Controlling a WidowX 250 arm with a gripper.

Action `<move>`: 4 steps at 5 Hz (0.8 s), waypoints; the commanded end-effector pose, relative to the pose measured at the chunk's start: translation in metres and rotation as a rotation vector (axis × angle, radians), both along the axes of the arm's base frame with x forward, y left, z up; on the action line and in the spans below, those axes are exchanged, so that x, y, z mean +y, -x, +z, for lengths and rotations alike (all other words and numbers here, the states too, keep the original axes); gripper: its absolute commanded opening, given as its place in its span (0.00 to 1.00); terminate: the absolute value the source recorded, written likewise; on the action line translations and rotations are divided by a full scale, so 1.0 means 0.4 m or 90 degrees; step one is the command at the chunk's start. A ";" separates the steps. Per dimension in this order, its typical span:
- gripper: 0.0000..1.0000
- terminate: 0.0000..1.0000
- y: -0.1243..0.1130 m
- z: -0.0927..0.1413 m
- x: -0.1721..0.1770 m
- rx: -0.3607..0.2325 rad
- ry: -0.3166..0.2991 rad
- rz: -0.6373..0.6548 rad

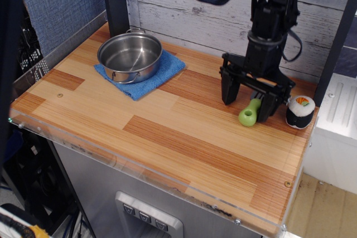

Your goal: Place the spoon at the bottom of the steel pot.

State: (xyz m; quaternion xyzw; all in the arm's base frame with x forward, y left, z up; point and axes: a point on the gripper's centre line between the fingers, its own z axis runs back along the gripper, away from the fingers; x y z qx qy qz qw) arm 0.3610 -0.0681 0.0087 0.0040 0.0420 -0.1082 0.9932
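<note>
The spoon [249,114] lies on the wooden table at the right; only its lime-green handle shows, and its grey head is hidden behind my gripper. My gripper [248,101] is down at table height and open, one finger on each side of the spoon's head end. The fingers [228,90] stand wide apart and do not visibly clamp it. The steel pot [130,56] stands empty and upright at the back left, far from the gripper.
The pot sits on a blue cloth [146,80]. A black-and-white sushi-roll plush [300,111] stands just right of the gripper. A white plank wall runs behind, a dark post [116,1] rises at the back left, and a clear rim [139,163] edges the table front.
</note>
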 end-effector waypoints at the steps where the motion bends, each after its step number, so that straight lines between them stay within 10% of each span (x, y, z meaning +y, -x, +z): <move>1: 0.00 0.00 -0.002 0.030 -0.018 -0.042 -0.005 0.001; 2: 0.00 0.00 0.008 0.047 -0.023 -0.056 -0.007 -0.002; 4: 0.00 0.00 0.078 0.218 -0.048 -0.222 -0.040 -0.098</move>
